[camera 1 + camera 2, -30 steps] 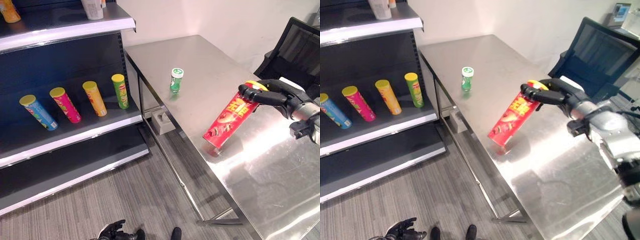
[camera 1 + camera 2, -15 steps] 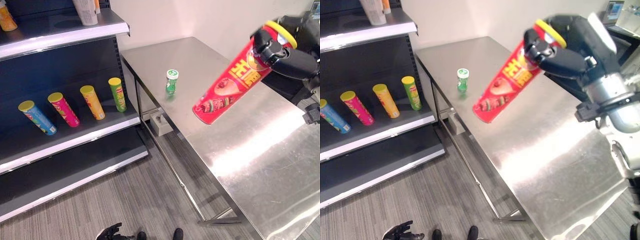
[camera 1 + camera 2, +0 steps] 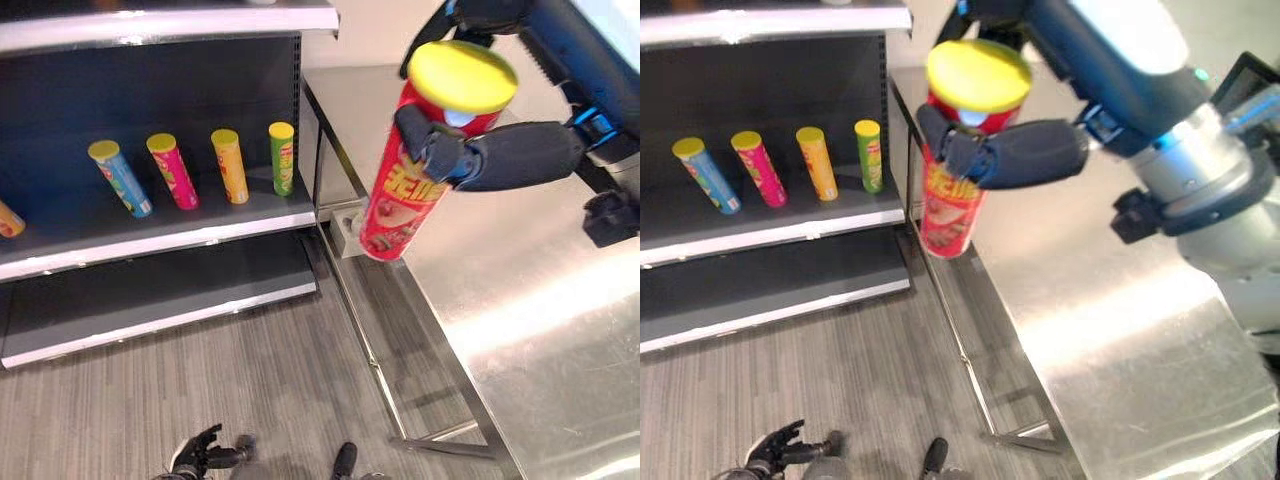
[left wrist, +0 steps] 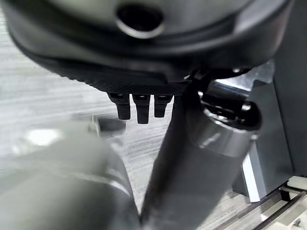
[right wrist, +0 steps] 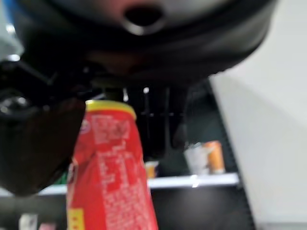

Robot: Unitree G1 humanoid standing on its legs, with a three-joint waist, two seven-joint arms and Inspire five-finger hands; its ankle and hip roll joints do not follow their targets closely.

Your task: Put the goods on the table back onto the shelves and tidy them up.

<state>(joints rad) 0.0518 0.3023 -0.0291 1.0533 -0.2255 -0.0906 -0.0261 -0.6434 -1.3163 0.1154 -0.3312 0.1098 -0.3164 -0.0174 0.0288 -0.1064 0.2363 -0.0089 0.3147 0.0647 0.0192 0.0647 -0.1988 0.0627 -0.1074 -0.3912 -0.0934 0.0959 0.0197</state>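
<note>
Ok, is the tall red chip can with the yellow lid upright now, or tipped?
Nearly upright, leaning slightly: the tall red chip can has its yellow lid on top and hangs in the right hand, off the steel table.

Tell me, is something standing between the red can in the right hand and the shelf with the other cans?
Nothing visible does. The right hand holds the red can up in the air beside the table's edge. The shelf lies open toward it, with bare board to the right of the green can.
</note>
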